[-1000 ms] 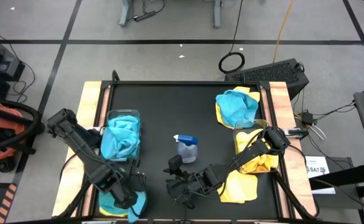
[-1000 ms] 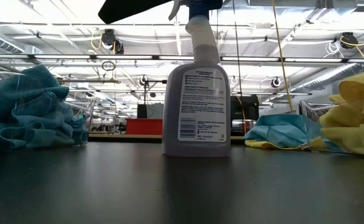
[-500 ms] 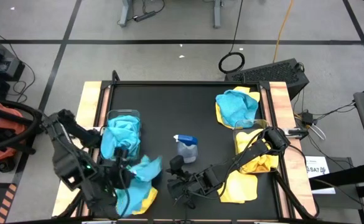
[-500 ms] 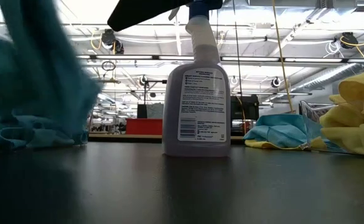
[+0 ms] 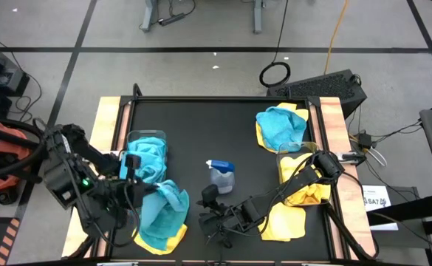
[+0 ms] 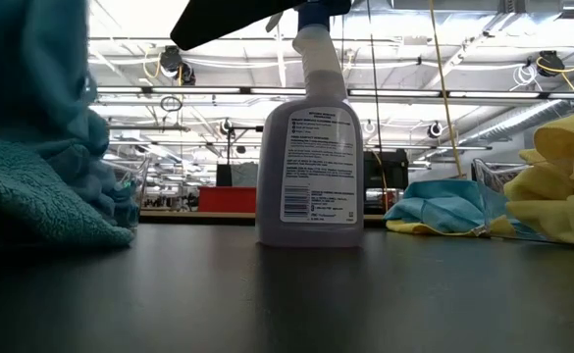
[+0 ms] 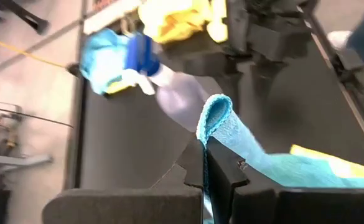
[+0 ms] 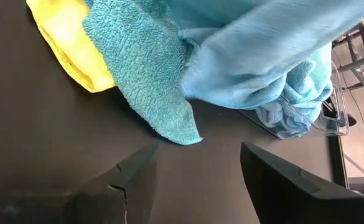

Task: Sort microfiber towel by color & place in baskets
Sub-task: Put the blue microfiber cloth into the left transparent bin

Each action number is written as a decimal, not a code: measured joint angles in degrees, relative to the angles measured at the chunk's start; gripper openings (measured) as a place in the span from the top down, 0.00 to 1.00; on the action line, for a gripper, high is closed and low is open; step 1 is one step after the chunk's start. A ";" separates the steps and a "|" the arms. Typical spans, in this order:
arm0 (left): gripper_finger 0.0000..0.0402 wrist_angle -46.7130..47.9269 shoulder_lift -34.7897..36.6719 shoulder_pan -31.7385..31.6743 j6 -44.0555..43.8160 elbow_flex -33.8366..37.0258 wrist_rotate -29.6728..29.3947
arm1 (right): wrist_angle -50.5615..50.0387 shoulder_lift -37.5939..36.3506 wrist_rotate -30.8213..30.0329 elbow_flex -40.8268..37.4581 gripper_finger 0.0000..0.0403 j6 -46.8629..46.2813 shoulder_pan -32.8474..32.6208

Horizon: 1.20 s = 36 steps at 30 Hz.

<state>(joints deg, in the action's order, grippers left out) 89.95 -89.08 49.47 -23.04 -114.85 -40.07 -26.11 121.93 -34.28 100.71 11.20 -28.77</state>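
Black table (image 5: 223,140) carries two clear baskets: the left basket (image 5: 146,138) heaped with teal, the right basket (image 5: 280,159) holding yellow. Left gripper (image 5: 131,186) pinches a teal towel (image 5: 160,210), lifting it off another teal towel (image 5: 173,238) beside that basket. Right gripper (image 5: 214,219) waits near the spray bottle (image 5: 221,177), fingers spread and empty. Judged next: carry the teal cloth over the left basket and let go.

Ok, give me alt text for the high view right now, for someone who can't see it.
Top-down view of a black table: the left gripper holds a teal towel beside the left basket, already stuffed with teal cloths. The right gripper rests open near a spray bottle; yellow towels lie at right.
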 joint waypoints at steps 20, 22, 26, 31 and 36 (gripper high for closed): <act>1.00 0.09 15.91 -0.50 11.55 0.00 -9.36 | 0.00 0.00 0.06 0.00 0.47 0.15 0.00; 1.00 0.11 17.95 -0.86 11.62 0.02 -8.83 | 0.00 0.00 0.05 0.00 0.47 0.15 0.00; 1.00 0.11 22.19 -1.18 11.55 0.02 -7.99 | 0.00 0.00 0.09 0.00 0.47 0.17 0.11; 1.00 0.11 26.15 -1.19 11.55 0.02 -8.43 | 0.02 0.00 1.41 0.00 0.47 0.35 0.69; 1.00 0.11 28.89 -2.05 13.44 0.04 -9.56 | -0.17 0.00 1.58 0.00 0.47 0.14 1.04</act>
<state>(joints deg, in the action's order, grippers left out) 90.06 -60.19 47.42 -9.60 -114.80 -49.63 -26.28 121.93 -32.70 100.71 11.34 -27.73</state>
